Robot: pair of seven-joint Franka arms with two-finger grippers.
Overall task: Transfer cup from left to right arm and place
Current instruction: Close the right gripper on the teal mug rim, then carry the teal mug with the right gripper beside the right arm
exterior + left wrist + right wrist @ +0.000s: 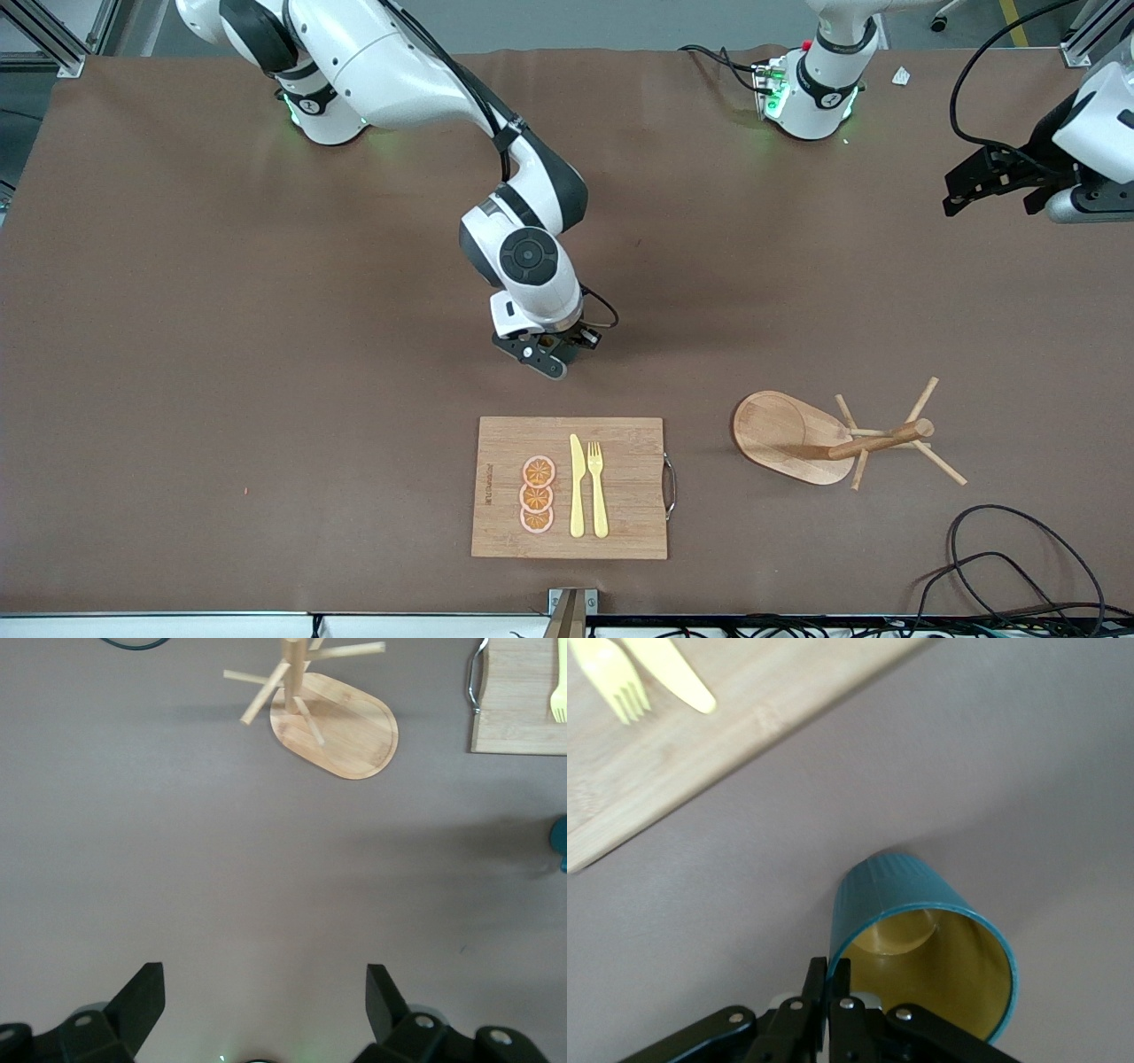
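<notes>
Right tool (556, 354), frame centre, clamps the cup (921, 948) by its rim; left tool (266, 1010), upper right of the frame, waits with fingers spread.

Hiding the cup (926, 943) mostly under the right arm's wrist in the front view. Showing only a teal sliver of it at the left wrist view's edge. Cutting off the cutting board (521, 700) and fork (559, 702) there too.

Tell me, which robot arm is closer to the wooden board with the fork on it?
The right one. The right end effector holds the cup just above the table beside the board. The left end effector waits open near the table's edge at its own end.
</notes>
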